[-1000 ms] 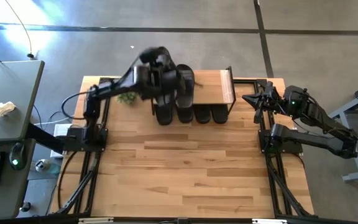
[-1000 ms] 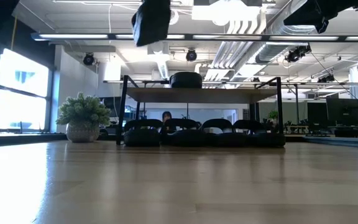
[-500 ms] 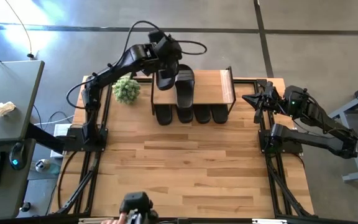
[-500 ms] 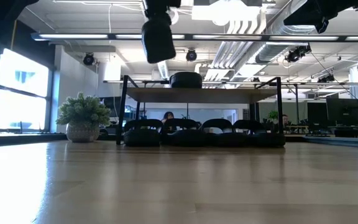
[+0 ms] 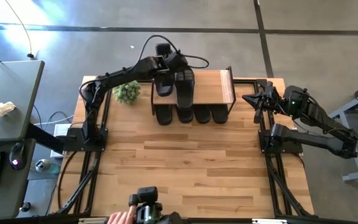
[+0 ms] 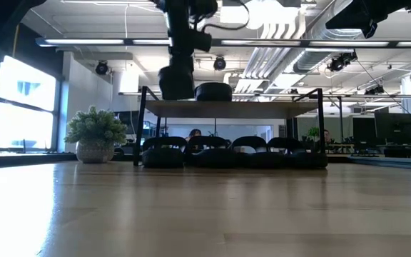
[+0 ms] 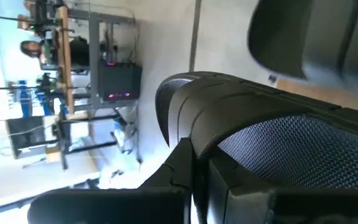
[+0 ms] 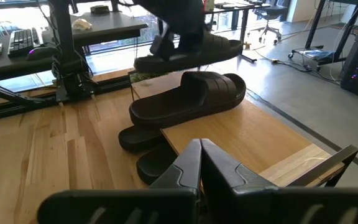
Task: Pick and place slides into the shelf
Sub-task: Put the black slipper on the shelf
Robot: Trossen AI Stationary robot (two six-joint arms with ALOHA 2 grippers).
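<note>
- Left gripper (image 5: 165, 67): clamped on one slide (image 5: 162, 82), held just above the left part of the shelf (image 5: 213, 87) top.
- Second slide (image 5: 184, 90): lies on the shelf top, just beside the held one.
- Four slides (image 6: 234, 152): rowed beneath the shelf.
- Right gripper (image 5: 252, 99): fingers pressed together, parked beside the shelf's right end.

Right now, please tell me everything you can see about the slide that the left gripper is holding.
The held slide is all black and looks like rubber, with a wide ribbed strap and a textured footbed in the left wrist view. The left gripper grips it. In the right wrist view it hangs roughly level just above the shelf top, not resting on it, beside another slide that lies on the plank.
</note>
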